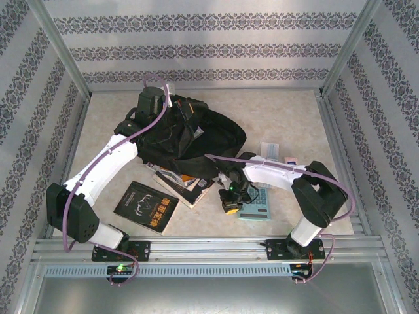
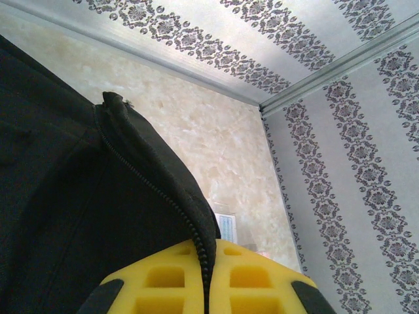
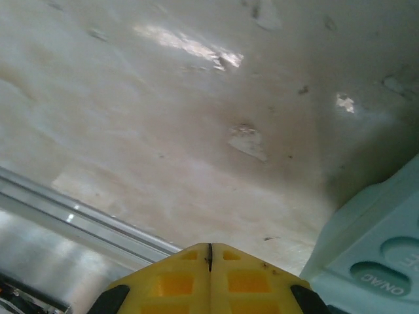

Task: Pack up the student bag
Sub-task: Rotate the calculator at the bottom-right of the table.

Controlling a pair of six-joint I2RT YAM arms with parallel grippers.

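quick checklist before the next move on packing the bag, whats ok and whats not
1. Left gripper shut on the backpack's zipper edge: ok.
2. Right gripper empty and free to pick something up: ok.
3. Right gripper open for a grasp: not ok, the fingers are shut together.
4. Backpack mouth wide enough for a book: cannot tell.
5. Black book packed: not ok, it lies flat on the table outside the backpack.
6. Calculator packed: not ok, it lies on the table beside the right gripper.
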